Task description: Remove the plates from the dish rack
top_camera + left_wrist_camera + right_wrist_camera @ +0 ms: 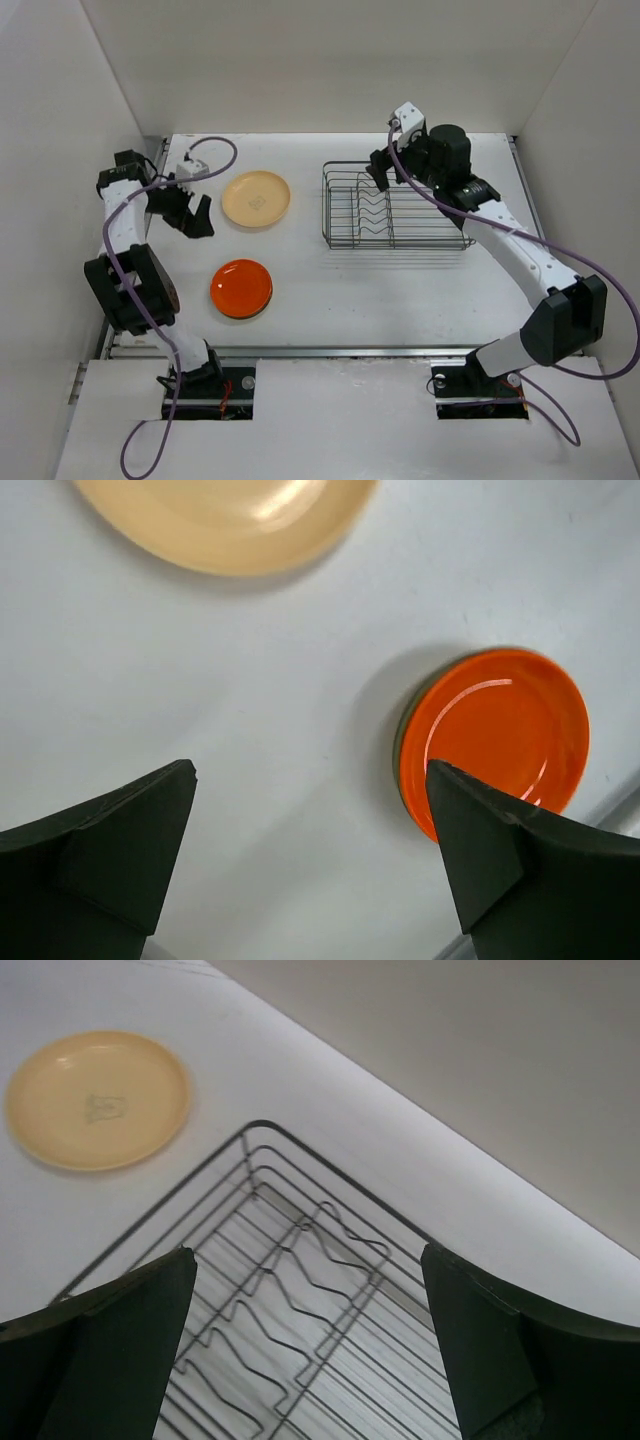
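The dish rack [430, 215] stands with no plate in any slot: both the overhead view and the right wrist view show only bare wire and zigzag dividers. The plates lie flat on the table [340, 300], all to the left of the rack. The peach plate [256, 199] is level with the rack and well apart from it. The orange plate [241, 288] is also left of the rack but nearer the arm bases; a darker rim shows under its edge in the left wrist view, so it seems to top a small stack, though what lies beneath cannot be told. The left gripper [310, 870] hangs farther left of the rack than the peach plate, its jaws wide apart with nothing between them, looking down on bare table between the two plates. The right gripper [310, 1350] hovers over the rack's far left corner, jaws also spread wide and empty. By the look of it, the unloading itself is done, or at its last step. The next move probably calls for little more than lifting both arms away, the right one rising straight so its fingers do not catch the wire, and confirming that no plate is hidden in the rack
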Action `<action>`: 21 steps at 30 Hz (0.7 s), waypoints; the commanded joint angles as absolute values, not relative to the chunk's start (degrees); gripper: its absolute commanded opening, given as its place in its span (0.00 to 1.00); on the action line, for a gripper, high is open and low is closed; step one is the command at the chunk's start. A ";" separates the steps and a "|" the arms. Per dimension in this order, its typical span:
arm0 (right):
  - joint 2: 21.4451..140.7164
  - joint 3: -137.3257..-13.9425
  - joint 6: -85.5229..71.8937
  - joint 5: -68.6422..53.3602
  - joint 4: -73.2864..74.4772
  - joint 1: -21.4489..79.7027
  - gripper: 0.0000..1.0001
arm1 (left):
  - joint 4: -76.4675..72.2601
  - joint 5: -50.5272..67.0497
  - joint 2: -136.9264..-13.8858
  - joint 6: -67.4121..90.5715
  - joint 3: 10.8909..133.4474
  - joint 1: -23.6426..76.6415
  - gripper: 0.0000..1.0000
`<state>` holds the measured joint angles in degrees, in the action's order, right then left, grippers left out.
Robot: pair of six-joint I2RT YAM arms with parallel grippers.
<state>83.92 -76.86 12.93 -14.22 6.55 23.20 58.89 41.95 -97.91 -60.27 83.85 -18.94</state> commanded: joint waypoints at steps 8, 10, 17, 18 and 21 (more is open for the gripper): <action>80.51 -82.79 19.95 15.34 10.10 22.59 1.00 | 41.41 40.25 -84.11 -33.32 87.19 -16.44 0.99; 81.03 -83.84 20.65 19.58 11.85 22.59 1.00 | 39.04 39.73 -83.50 -30.33 86.49 -16.44 0.99; 81.66 -87.02 23.37 37.00 16.08 22.59 1.00 | 38.50 39.20 -84.02 -27.69 87.53 -16.44 0.99; 80.95 -86.40 23.38 34.04 17.48 21.72 1.00 | 38.50 39.20 -84.02 -27.69 88.24 -15.91 0.99; 78.85 -85.61 22.41 32.44 21.00 21.71 1.00 | 39.02 39.20 -84.55 -27.69 89.73 -15.91 0.99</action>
